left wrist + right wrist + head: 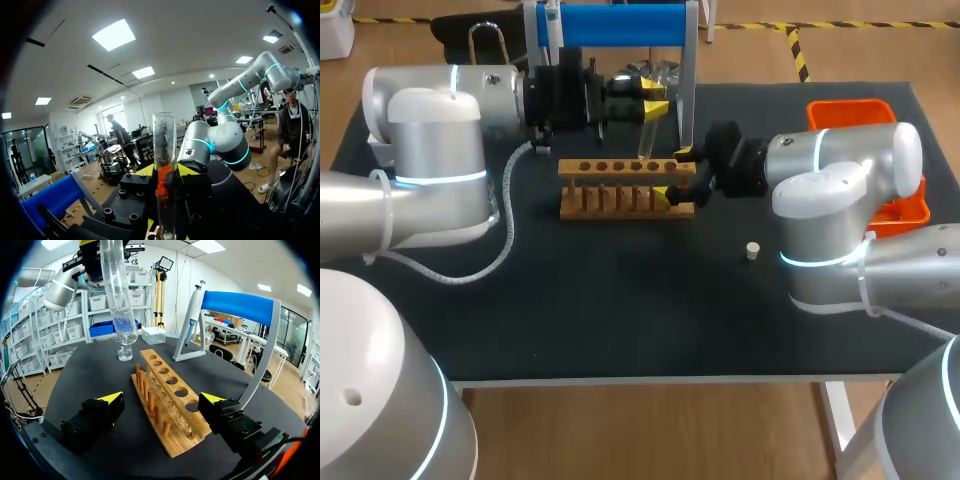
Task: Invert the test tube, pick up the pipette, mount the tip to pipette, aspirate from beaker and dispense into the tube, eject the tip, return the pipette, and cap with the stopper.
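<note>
A clear glass test tube [646,140] hangs roughly upright over the far side of the wooden rack [625,186]. My left gripper [654,100] is shut on its upper part. In the left wrist view the tube [164,150] stands between the yellow-tipped fingers [145,170]. My right gripper [675,175] is open, its fingers straddling the rack's right end without holding it. In the right wrist view the rack [167,407] runs ahead between the open fingers, with the tube [119,300] above its far end. The pipette [192,310] hangs on the blue stand [240,305]. A small beaker [125,351] stands beyond the rack.
A small white stopper [752,250] lies on the black table in front of my right arm. An orange tray [850,112] sits at the back right. A white box [152,335] stands behind the beaker. The blue stand's frame [688,80] rises just behind the rack.
</note>
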`<state>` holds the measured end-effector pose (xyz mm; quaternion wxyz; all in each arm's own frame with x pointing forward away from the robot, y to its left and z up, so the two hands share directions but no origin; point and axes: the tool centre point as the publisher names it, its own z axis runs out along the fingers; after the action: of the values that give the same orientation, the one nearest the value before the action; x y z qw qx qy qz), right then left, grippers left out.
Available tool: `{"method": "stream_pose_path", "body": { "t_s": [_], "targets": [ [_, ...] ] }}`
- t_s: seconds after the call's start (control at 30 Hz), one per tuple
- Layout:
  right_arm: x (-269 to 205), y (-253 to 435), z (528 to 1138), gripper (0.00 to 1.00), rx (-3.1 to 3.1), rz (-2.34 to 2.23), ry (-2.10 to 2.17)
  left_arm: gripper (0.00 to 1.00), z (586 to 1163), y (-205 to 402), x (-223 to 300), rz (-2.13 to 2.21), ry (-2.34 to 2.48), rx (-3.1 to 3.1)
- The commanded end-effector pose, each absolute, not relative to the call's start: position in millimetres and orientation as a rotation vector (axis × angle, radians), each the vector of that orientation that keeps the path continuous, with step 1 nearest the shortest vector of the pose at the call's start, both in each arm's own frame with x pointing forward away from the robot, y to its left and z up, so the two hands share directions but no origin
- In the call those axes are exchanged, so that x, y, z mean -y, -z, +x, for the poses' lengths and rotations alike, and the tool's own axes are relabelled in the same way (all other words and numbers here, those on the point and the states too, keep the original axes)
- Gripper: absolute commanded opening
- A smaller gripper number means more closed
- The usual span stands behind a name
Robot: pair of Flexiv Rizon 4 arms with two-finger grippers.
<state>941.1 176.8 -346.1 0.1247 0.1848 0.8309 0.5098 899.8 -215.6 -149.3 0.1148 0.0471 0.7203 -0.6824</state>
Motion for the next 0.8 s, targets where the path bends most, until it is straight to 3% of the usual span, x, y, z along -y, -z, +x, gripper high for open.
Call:
{"method": "stream_pose_path", "body": {
  "t_s": [0.03, 0.8],
  "targets": [
    [-176.7, 346.3, 940.6, 1.00, -2.420, 0.539, -1.485, 0.00, 904.4, 148.9, 217.3, 0.146, 2.006, -2.118],
    [-180.9, 346.3, 943.9, 1.00, -2.391, 0.547, -1.464, 0.00, 913.3, 148.3, 216.4, 0.090, 2.020, -2.111]
  ]
}}
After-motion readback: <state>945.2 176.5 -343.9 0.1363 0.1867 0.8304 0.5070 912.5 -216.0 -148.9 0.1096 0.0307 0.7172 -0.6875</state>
